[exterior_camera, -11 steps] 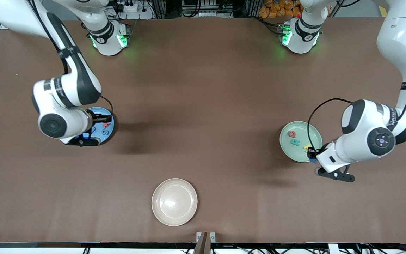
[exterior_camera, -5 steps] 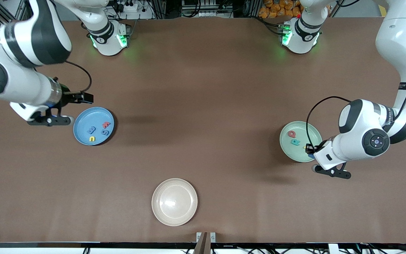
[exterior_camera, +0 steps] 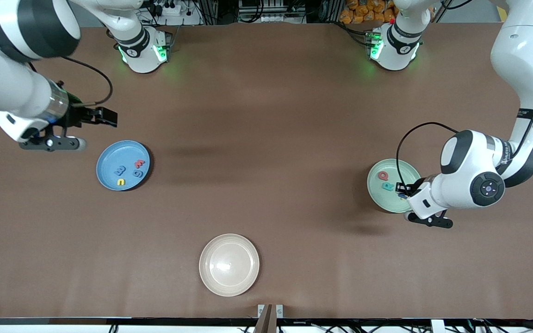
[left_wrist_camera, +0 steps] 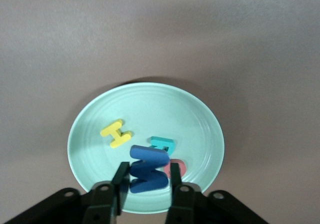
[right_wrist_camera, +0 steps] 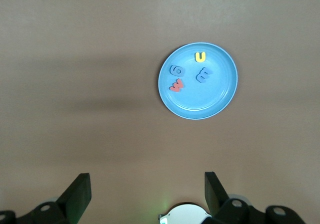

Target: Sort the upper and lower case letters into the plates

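Note:
The mint green plate [exterior_camera: 384, 202] lies toward the left arm's end of the table. A red letter [exterior_camera: 382, 175] and a teal letter [exterior_camera: 388, 186] lie on it. My left gripper [exterior_camera: 403, 192] hangs just over this plate [left_wrist_camera: 165, 108], shut on a tilted blue letter [left_wrist_camera: 148, 169]. Beside it a yellow letter [left_wrist_camera: 116, 133], the teal letter [left_wrist_camera: 162, 143] and the half-hidden red letter [left_wrist_camera: 180, 168] rest on the plate. The blue plate [exterior_camera: 109, 157] holds several letters, among them a red one [exterior_camera: 139, 163] and a yellow one [exterior_camera: 120, 182]. My right gripper [exterior_camera: 107, 116] is open and empty, high over bare table beside the blue plate [right_wrist_camera: 220, 101].
A cream-beige plate [exterior_camera: 229, 264] sits empty close to the front camera's edge, midway along the table. The two arm bases [exterior_camera: 142, 51] [exterior_camera: 393, 46] stand along the edge farthest from the front camera. Brown tabletop spreads between the plates.
My right arm has lifted off the blue plate. My left gripper has carried the blue letter a little way, still near the mint plate's rim.

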`<move>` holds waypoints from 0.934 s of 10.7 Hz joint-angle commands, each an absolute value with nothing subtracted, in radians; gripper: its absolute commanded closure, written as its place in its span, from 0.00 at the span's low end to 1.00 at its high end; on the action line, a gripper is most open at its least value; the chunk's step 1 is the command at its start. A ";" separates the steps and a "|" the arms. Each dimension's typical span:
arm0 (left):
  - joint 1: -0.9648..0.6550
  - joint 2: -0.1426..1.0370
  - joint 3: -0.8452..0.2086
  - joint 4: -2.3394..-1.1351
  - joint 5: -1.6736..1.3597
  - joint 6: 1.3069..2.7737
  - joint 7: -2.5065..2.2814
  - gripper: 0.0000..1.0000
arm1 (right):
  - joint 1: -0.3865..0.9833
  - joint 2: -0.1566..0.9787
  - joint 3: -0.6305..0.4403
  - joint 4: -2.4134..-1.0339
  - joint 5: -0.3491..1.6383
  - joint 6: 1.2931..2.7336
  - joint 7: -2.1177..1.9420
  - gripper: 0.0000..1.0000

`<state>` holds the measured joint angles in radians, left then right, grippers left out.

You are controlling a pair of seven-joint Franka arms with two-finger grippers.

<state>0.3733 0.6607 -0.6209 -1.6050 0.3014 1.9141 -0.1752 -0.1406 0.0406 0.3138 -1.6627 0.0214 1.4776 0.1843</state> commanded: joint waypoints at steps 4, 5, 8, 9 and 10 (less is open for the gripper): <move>0.368 0.618 -0.621 -1.612 0.282 1.899 -0.236 0.00 | -0.156 0.031 0.324 -1.600 0.041 1.425 0.164 0.00; 0.367 0.605 -0.621 -1.586 0.281 1.899 -0.235 0.00 | -0.153 0.031 0.325 -1.600 0.043 1.425 0.164 0.00; 0.370 0.497 -0.644 -1.543 0.273 1.893 -0.233 0.00 | -0.001 0.031 0.193 -1.589 0.031 1.425 0.173 0.00; 0.371 0.465 -0.652 -1.540 0.273 1.849 -0.233 0.00 | 0.074 0.029 0.099 -1.589 0.032 1.425 0.172 0.00; 0.380 0.433 -0.667 -1.523 0.264 1.809 -0.232 0.00 | 0.090 0.025 0.077 -1.594 0.032 1.425 0.169 0.00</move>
